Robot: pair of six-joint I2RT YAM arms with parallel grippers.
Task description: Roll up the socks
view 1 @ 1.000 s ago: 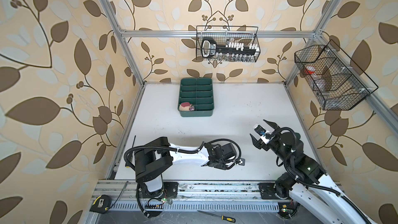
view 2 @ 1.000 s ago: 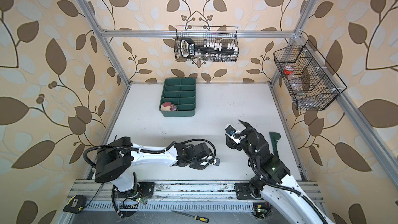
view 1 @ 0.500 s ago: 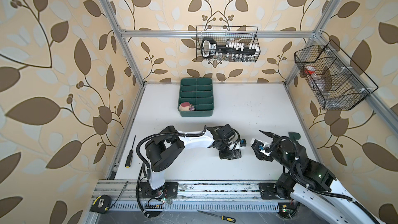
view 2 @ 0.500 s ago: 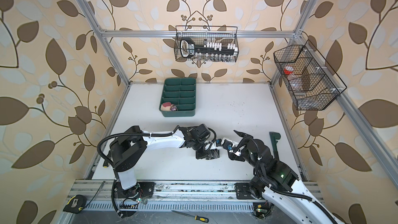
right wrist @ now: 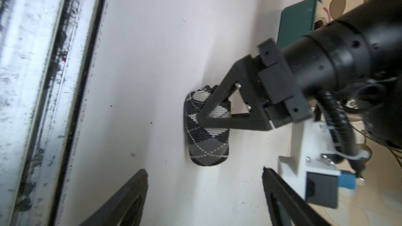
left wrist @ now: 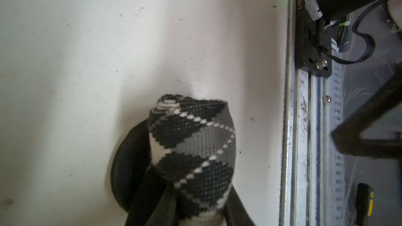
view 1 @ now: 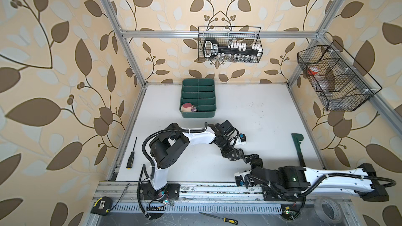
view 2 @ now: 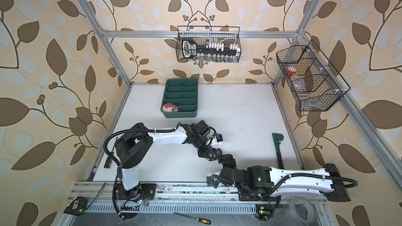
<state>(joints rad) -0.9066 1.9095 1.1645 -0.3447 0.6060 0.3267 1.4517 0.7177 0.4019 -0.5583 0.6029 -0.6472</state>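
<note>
I see the sock [left wrist: 193,148] as knitted cloth, matt and nubbly. The tabletop [left wrist: 87,40] looks smooth, matt white, lightly scuffed. The rail [right wrist: 32,83] at its front edge is bare metal, scratched and grimy. The tray [view 1: 198,114] looks like smooth plastic.

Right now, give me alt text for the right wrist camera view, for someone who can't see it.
A rolled argyle sock rests on the white table, pinched at one end by the left gripper. The right gripper hangs open just short of the sock, and a metal rail runs along the table edge.
</note>
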